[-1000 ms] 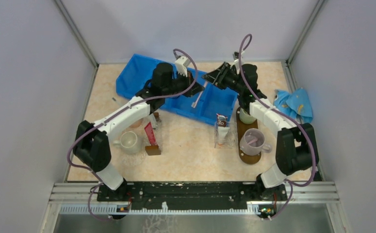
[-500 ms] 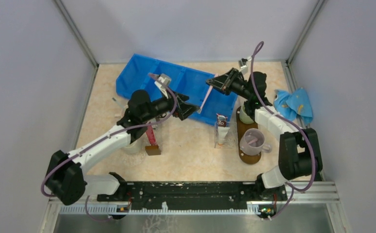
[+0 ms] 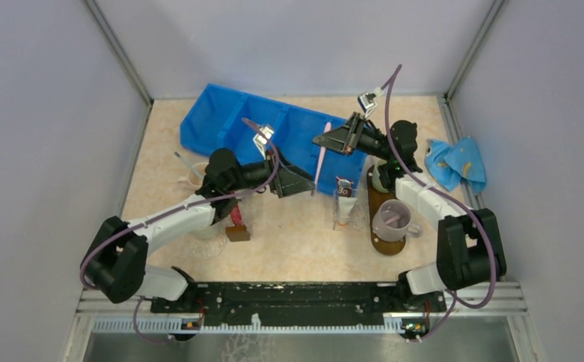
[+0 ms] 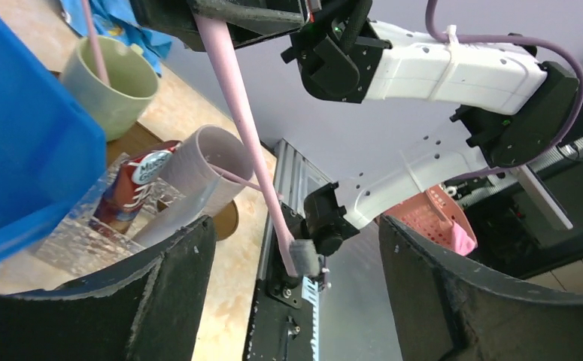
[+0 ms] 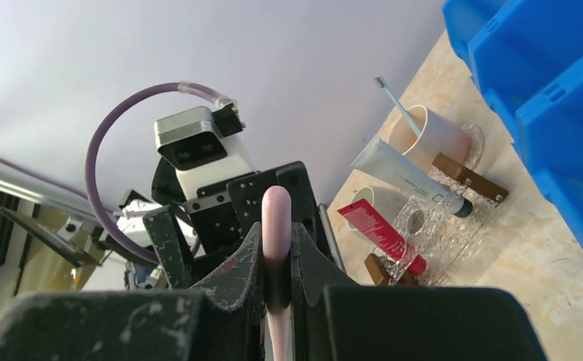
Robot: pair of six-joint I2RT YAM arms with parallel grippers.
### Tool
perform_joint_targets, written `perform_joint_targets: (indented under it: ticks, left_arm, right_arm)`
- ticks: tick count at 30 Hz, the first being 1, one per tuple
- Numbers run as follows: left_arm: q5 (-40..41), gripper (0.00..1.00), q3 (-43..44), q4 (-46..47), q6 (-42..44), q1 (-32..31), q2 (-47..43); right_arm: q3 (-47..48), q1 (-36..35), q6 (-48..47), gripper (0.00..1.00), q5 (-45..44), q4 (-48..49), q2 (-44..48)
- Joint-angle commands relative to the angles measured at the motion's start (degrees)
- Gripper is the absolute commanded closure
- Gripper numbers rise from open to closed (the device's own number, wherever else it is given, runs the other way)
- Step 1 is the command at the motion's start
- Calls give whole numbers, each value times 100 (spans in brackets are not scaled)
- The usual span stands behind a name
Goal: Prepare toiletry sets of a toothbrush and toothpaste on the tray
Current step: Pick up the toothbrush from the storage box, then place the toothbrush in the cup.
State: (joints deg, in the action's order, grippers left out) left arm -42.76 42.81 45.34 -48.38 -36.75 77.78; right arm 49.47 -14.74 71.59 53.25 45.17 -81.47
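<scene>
My right gripper (image 3: pixel 328 142) is shut on a pink toothbrush (image 3: pixel 320 160), which hangs bristles-down above the blue bin's near edge. In the right wrist view the handle end (image 5: pixel 276 218) is clamped between the jaws of the right gripper (image 5: pixel 277 280). My left gripper (image 3: pixel 298 184) stands open just left of the brush head. Seen from the left wrist, the brush (image 4: pixel 235 113) hangs free between the wide-apart jaws of the left gripper (image 4: pixel 296 301). The dark brown tray (image 3: pixel 388 246) carries a lilac mug (image 3: pixel 390 219) and a green mug (image 3: pixel 383 179). A toothpaste tube (image 3: pixel 343 200) lies left of the tray.
The blue bin (image 3: pixel 228 121) lies at the back. A red toothpaste tube (image 3: pixel 233 208), a small brown block (image 3: pixel 236 233) and pale cups (image 3: pixel 195 175) sit under the left arm. A blue cloth (image 3: pixel 454 162) lies far right. The green mug (image 4: pixel 115 83) holds another pink brush.
The left gripper opened, let go of the pink toothbrush and drew back toward the near left. The right gripper shut on the brush's handle and now holds it alone.
</scene>
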Motion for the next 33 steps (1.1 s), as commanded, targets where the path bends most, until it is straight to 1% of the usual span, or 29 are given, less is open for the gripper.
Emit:
perform_joint_targets:
  ticks: [1,3,4,5,7,8,9,10,11,12,13,15,17,18,20,23,24,25,26,28,29,30,32,33]
  left_arm:
    - [-231,22,338,226,-328,-256,291]
    - [-244,31,359,455,-496,-338,459]
    - [-209,38,384,498,-536,-375,518]
    - [-162,49,415,493,-567,-403,573]
    - [-114,59,468,498,-607,-450,685]
    - [-129,67,503,509,-629,-467,743]
    - [-142,79,515,529,-652,-472,773]
    - [-171,95,512,590,-681,-473,789]
    - [-174,100,491,628,-679,-473,765]
    - [-142,100,450,596,-638,-473,701]
    - [-102,100,410,492,-548,-466,607]
    - [28,100,345,37,-245,-452,339]
    - [171,100,190,-378,-46,-411,-4]
    - [206,100,67,-490,-38,-367,-179]
    - [151,100,-205,-616,-158,-216,-485]
    - [-152,100,-479,-995,-361,33,-766]
    - [-428,100,-475,-1217,-372,123,-787]
    - [-635,100,-421,-1492,-347,165,-779]
    - [-833,100,-332,-1825,-266,190,-752]
    - [-1206,100,-25,-2697,38,195,-650]
    - [-1340,100,155,-3140,194,187,-593]
    - [-1484,100,306,-3458,294,170,-531]
    - [-1664,100,481,-3676,312,97,-423]
    - [-1732,100,565,-3738,312,41,-365]
  right_arm:
    - [-33,-157,-381,100,18,208,397]
    - [-73,-169,-458,100,-23,171,440]
    - [-77,-184,-494,100,-30,141,458]
    - [-78,-199,-529,100,-34,127,471]
    - [-78,-243,-633,100,-54,55,511]
    - [-78,-266,-725,100,-67,-17,540]
    - [-85,-280,-820,100,-81,-99,575]
    - [-99,-290,-968,100,-86,-171,615]
    - [-123,-288,-1101,100,-83,-224,668]
    - [-141,-282,-1311,97,-56,-284,739]
    - [-149,-271,-1618,82,-3,-387,851]
    - [-193,-198,-2453,44,327,-487,1098]
    - [-247,-66,-3674,21,773,-924,1416]
    - [-256,-6,-4379,15,904,-1350,1588]
    - [-263,144,-5550,9,1279,-1988,1863]
    - [-123,445,-6805,7,2064,-2983,2071]
    - [45,514,-7509,7,2332,-3546,2119]
    - [292,539,-8563,7,2448,-4611,2189]
    - [612,542,-10014,6,2441,-5985,2232]
    - [1221,523,-13451,4,2224,-8653,2245]
    - [1397,511,-14811,2,2021,-9429,2248]
    - [1495,489,-15770,1,1817,-9898,2265]
    - [1732,461,-17259,1,1449,-10542,2193]
    - [1876,439,-17735,1,1324,-10780,2148]
